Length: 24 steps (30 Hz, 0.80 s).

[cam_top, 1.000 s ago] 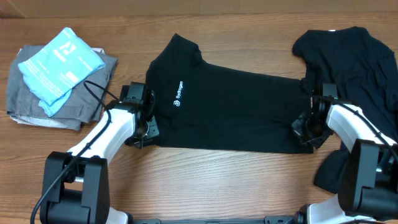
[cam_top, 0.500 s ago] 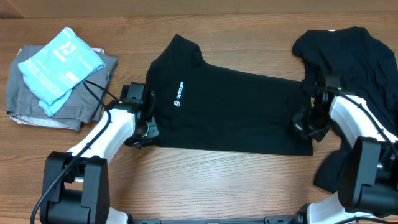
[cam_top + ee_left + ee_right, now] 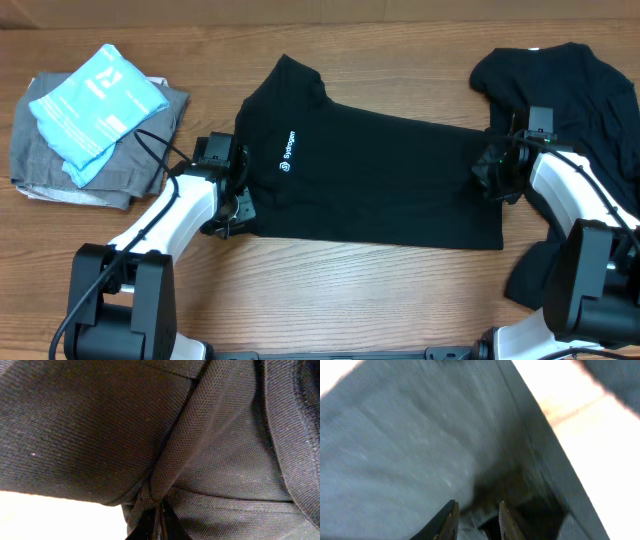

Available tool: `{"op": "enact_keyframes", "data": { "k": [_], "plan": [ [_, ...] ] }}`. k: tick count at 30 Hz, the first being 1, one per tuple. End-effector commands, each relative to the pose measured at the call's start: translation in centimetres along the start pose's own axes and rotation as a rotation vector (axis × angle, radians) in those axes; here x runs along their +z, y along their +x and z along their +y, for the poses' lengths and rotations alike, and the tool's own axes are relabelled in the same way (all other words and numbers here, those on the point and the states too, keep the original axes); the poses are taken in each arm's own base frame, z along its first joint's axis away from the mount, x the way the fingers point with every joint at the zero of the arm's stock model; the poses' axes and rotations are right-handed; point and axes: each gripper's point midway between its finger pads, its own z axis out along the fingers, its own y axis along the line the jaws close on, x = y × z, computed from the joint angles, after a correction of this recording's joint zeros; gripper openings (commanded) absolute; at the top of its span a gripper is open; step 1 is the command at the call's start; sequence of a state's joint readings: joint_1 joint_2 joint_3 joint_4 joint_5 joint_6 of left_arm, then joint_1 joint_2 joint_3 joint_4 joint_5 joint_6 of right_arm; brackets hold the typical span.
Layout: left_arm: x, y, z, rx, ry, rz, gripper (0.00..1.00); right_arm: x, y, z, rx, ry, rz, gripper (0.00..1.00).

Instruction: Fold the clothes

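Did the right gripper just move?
Yes. The right gripper has shifted away from the near corner of the polo shirt, along its hem toward the far edge of the table.

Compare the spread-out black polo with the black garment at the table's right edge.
The polo shirt lies spread flat; the other garment is bunched in a heap. The polo shirt sits in the middle; the other garment sits at the right edge. Both are black fabric.
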<state>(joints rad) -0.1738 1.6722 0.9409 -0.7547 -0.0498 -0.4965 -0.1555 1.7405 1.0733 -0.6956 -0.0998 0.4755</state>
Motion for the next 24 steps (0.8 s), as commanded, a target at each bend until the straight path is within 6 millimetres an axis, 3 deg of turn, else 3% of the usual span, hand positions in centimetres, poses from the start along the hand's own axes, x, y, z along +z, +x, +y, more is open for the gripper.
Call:
{"op": "enact_keyframes", "data": {
  "k": [1,6,10,12,15,18,21,24],
  "plan": [
    [0.0,-0.3,0.2,0.023,0.000,0.000,0.04,-0.2,-1.2,0.6,-0.069,-0.022,-0.039,0.31],
    [-3.8,-2.7,-1.3,0.066,0.048,-0.044,0.04,-3.4,-2.8,4.0,-0.185,-0.128,-0.041,0.43],
    [-9.1,-5.3,-2.9,0.064,0.108,-0.115,0.04,-7.7,-3.7,7.3,-0.276,-0.180,-0.048,0.46],
    [-11.9,-6.4,-3.7,0.064,0.151,-0.150,0.04,-9.8,-3.2,9.1,-0.358,-0.192,-0.043,0.46],
    [-15.6,-7.6,-4.2,0.027,0.184,-0.197,0.04,-11.3,-0.8,11.8,-0.492,-0.205,-0.011,0.45],
    [-18.4,-8.9,-3.6,-0.060,0.208,-0.233,0.06,-11.2,3.2,14.4,-0.635,-0.217,0.046,0.45],
    [-20.0,-10.4,-2.1,-0.124,0.229,-0.268,0.18,-10.5,7.8,16.5,-0.750,-0.227,0.111,0.45],
    [-20.3,-11.8,0.9,-0.225,0.216,-0.285,0.33,-9.9,12.5,18.7,-0.872,-0.248,0.155,0.45]
  ]
}}
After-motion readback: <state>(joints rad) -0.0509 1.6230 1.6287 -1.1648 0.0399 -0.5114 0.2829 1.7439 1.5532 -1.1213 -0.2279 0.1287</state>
